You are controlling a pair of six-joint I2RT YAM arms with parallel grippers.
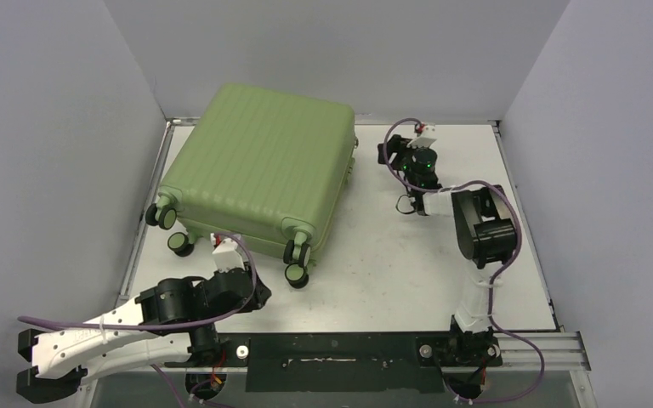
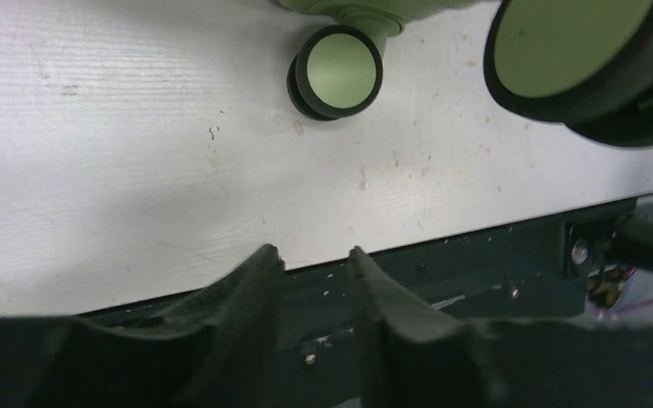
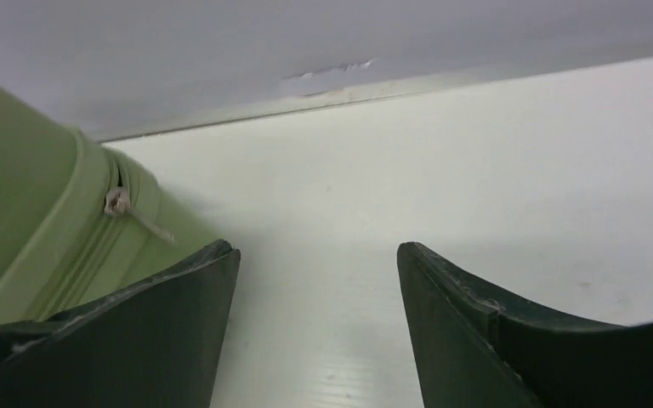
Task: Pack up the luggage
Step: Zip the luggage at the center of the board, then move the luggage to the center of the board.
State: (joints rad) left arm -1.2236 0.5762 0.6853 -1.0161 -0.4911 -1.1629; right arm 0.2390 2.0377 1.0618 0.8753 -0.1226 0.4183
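Since the shell halves are shut together, the inside of the luggage [image 1: 259,166] cannot be inspected; whether anything is packed in it cannot be told.

Left side: the left hand [image 2: 313,253] sits low at the near edge of the table [image 1: 408,272], just near of the case's wheeled end. Its fingers stand a narrow gap apart with nothing between them, so it is released and holds nothing. The wrist view looks past the fingertips at a small wheel [image 2: 338,70] with a green hub and, closer to the lens, a larger-looking one [image 2: 574,47]. Judgement: this hand is placed to brace or push the wheeled end, not to grasp it.

Centre-left: the luggage lies flat on its broad side at the far left of the table, ribbed shell up, wheels toward the near edge, and its far corner close to the back wall.

Right side: the right hand [image 3: 316,248] is low over the table by the case's far right side, fingers spread wide, released and grasping nothing. The green side wall is just left of its left finger, with the zip line and a pale zip pull [image 3: 117,201] hanging on it, apart from both fingers. Judgement: the hand is positioned for work on the zip, most likely finishing the closure; the zip's full run is not visible, so completion is unconfirmed.
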